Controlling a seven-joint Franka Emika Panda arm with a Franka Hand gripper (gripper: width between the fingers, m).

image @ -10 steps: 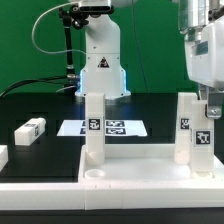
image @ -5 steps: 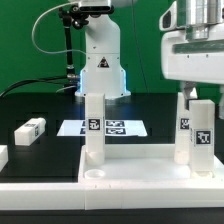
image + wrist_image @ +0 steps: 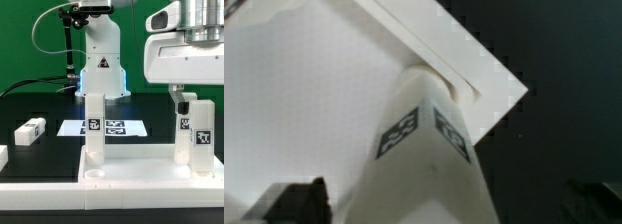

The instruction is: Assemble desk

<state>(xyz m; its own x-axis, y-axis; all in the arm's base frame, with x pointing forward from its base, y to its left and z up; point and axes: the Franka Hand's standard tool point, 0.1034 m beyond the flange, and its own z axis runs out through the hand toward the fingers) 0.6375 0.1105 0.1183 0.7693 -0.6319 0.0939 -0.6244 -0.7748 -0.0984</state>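
Three legs [image 3: 94, 125] are standing upright in tabletop panel [image 3: 130, 168] sockets, the tool [image 3: 192, 95] hovering just above the front one on the exterior view's right, a loose leg [image 3: 30, 129] lying apart toward its left | wrist view: fingers [image 3: 295, 203] are gaping wide, straddling that leg without touching | judgement: rising straight up should be keeping it seated

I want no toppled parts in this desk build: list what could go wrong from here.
1. The gripper hangs open close over the front leg at the exterior view's right. A sideways move could knock it, and whether it is fully seated in the tabletop cannot be told.
2. Going for the loose leg lying at the exterior view's left, the arm may clip another upright leg.
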